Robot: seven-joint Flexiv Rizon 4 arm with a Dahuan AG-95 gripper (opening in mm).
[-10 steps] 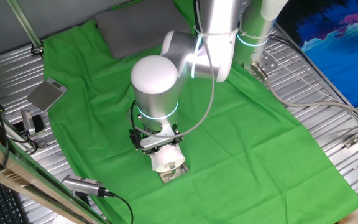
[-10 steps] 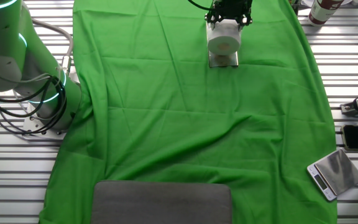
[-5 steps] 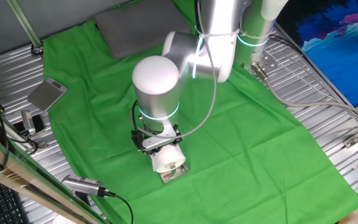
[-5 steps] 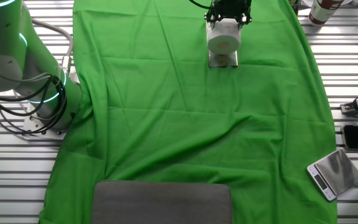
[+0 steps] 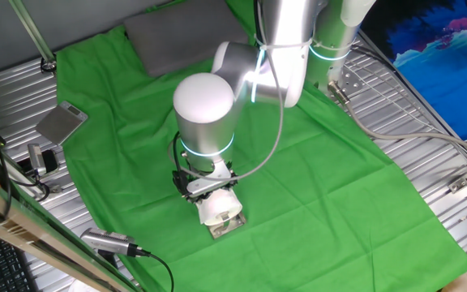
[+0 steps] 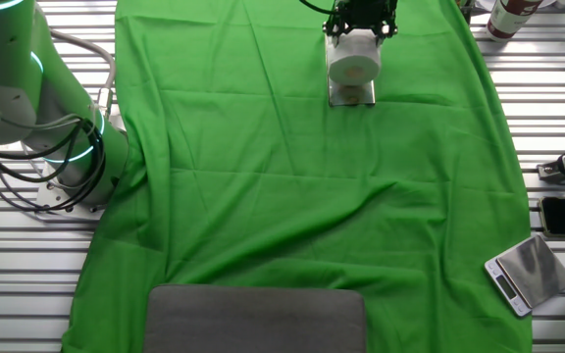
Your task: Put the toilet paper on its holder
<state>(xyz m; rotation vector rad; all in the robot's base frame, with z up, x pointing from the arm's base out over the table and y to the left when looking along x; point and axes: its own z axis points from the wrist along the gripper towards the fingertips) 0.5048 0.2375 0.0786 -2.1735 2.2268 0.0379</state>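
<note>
Change: almost none vs 1 s ago; arm's white cap sits a touch to the right in one fixed view, roll and plate same spot.
Cloth: big green fabric sheet (image 6: 292, 186) w/ creases, covers most of the slatted metal table (image 6: 557, 127).
Arm: silver-white robot arm (image 5: 258, 57), glowing teal rings at joints, bends down over the cloth; base (image 6: 37, 118) at cloth edge in the other fixed view.
Pad: flat dull grey rectangular plate (image 6: 255, 318) on the cloth, well apart from the roll.
Scale: small silver kitchen scale (image 6: 528, 273) on bare slats beside the cloth.
Gripper: black two-finger gripper (image 5: 207, 188) right above the roll, fingers either side of its top; closed on it or just touching: can't tell.
Roll: small white toilet paper roll w/ hollow core (image 6: 352, 61), lies sideways, core facing the other fixed cam, directly over the holder.
Holder: small shiny chrome rectangular plate (image 6: 352, 95) flat on the cloth, edge showing below the roll; bar hidden by roll.
</note>
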